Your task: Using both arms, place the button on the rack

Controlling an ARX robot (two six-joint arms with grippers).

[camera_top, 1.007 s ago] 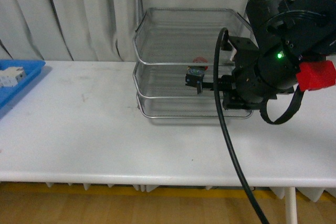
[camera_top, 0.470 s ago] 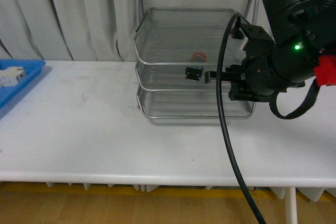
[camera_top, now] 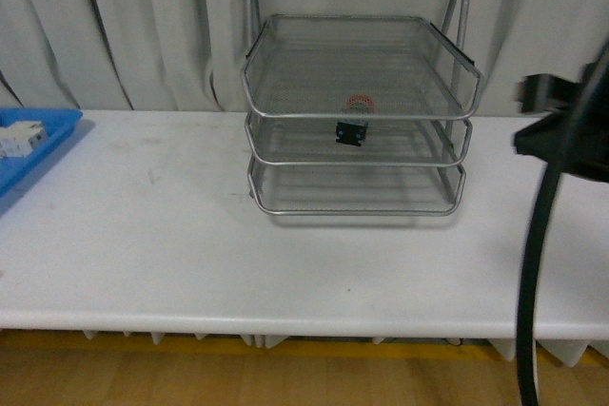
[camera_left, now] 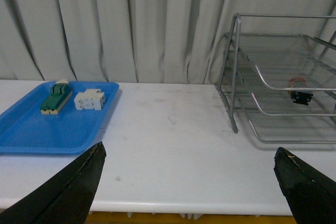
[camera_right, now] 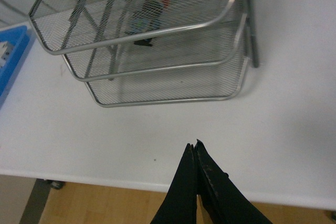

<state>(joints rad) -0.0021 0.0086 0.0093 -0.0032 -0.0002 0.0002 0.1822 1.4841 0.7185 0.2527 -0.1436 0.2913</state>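
Matte black throughout. Thick, smooth black rubber cable beside a blurred black angular housing. Tapered, glossy black left gripper fingers, plain-tipped. Slim, pointed black right gripper fingers, likewise plain.

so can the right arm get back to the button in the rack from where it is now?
Probably yes. The button sits on the middle tier of the rack, whose front is open toward the robot. The right gripper, shut and empty, hangs over bare table in front of it. The top tier overhead forces a low, level entry.
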